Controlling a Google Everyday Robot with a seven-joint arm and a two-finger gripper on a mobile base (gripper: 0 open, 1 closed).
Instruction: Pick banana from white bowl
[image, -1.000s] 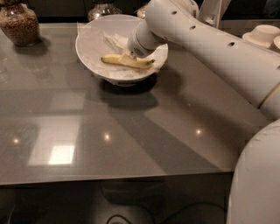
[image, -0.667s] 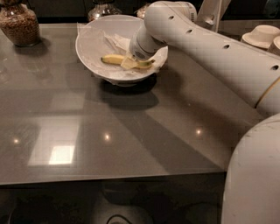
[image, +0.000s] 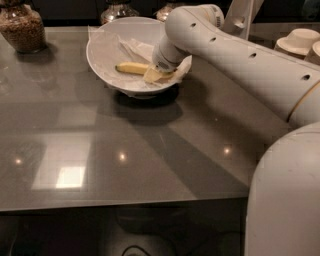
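Note:
The white bowl, lined with crumpled white paper, stands at the back middle of the grey table. The slim yellow banana lies in it, left tip free and right end hidden. My gripper reaches in from the right on the white arm and sits low in the bowl, right on the banana's right end. The banana rests on the paper and is not lifted.
A glass jar of brown contents stands at the back left. Two more jars stand behind the bowl. Stacked white cups are at the back right. My white body fills the front right corner.
The gripper has sunk a little lower over the banana's right end and covers more of it. The banana and bowl have stayed in place.

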